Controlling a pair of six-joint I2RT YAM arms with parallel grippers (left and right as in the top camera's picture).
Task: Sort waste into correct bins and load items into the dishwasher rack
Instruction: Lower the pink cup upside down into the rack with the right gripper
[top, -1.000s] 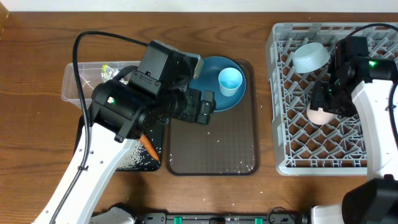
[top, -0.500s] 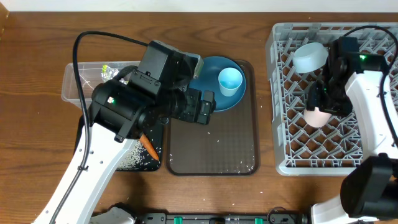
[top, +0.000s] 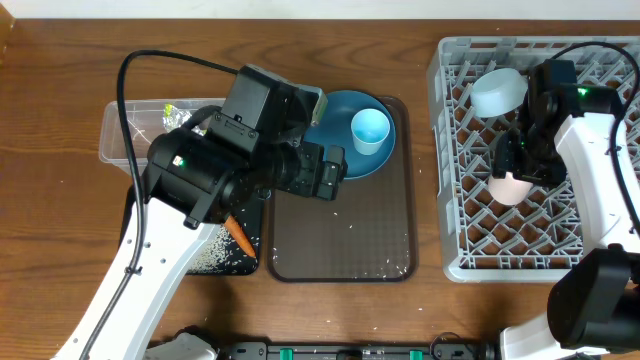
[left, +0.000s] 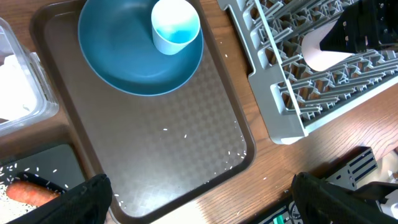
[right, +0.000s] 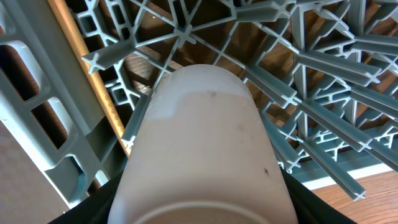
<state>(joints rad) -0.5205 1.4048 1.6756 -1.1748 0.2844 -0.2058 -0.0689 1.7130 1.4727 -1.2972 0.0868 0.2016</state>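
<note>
The pale-pink cup is clamped in the right jaws, which are closed on its sides. It is inside the dishwasher rack, down among the pegs toward the rack's left edge, about midway along it (whether it rests on the lattice cannot be told). The pale-blue bowl lies tilted near the rack's far left corner, just beyond the cup. The rack fills the bench's right end. To its left, apart from it, lies the brown serving tray. The dark-blue plate sits at the tray's far end, and the light-blue cup stands upright on the plate's right side. A few rice grains dot the tray's near right corner. The left jaws hang wide open and empty above the tray. Beside the tray's left edge, the carrot lies on the black tray, with the clear tub beyond it.
</note>
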